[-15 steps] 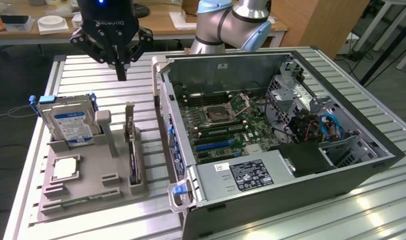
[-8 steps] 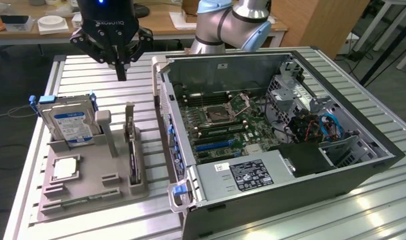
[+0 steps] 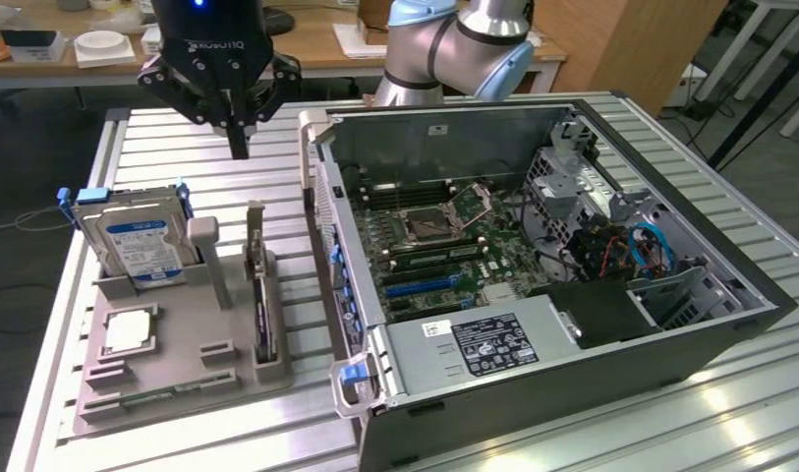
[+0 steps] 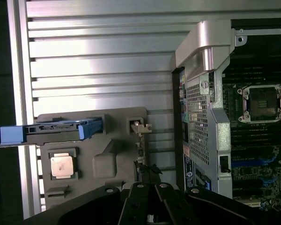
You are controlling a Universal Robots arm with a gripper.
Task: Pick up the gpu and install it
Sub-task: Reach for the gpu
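Observation:
The gpu (image 3: 258,310) is a thin dark card standing on edge in a slot of the grey holder (image 3: 176,388), with its pale bracket end (image 3: 255,236) toward the back. In the wrist view the gpu (image 4: 141,152) appears edge-on, its bracket (image 4: 139,127) at the holder's far end. My gripper (image 3: 239,146) hangs shut and empty high above the holder and clear of the card. Its black fingers (image 4: 138,204) are pressed together in the wrist view, just short of the card's near end.
A hard drive (image 3: 140,241) with blue rails stands in the holder beside the gpu, and a square processor chip (image 3: 127,329) lies flat in front of it. The open computer case (image 3: 543,265) sits on the exterior view's right, its motherboard (image 3: 426,246) exposed with a blue slot (image 3: 419,285).

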